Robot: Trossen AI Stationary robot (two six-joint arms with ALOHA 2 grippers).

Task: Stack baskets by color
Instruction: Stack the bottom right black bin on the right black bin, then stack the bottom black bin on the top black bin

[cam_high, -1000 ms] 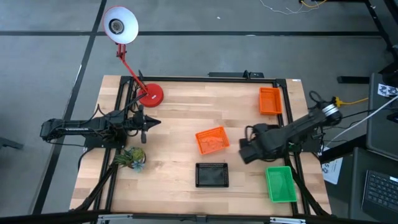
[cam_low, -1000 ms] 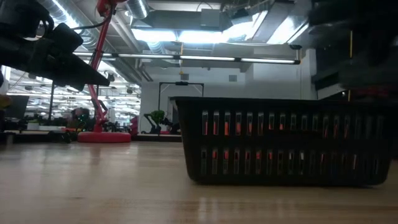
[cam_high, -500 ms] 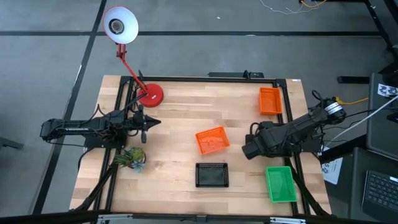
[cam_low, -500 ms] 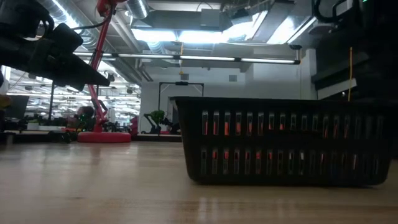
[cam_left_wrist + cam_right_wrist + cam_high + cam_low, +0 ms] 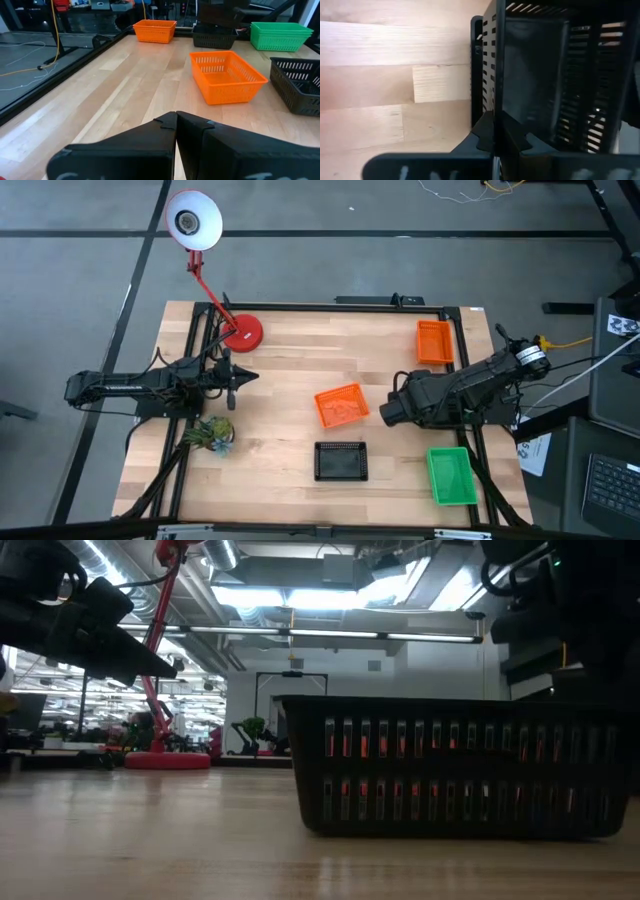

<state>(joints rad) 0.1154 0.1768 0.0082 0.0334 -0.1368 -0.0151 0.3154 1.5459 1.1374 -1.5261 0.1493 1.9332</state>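
STEP: nest held basket point(image 5: 535, 75) squarely over black basket point(image 5: 341, 461) at 3 o'clock, keep it level (walls must line up) | TOOL: right gripper point(image 5: 392, 410) at 3 o'clock, clamped on its wall | left gripper point(image 5: 250, 376) at 9, fingers together, idle | CHANGE: right gripper has shifted slightly towards 12.

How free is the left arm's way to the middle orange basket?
Probably yes: only bare table lies between the shut left tool and that orange basket; the right tool holds a black basket beyond it.
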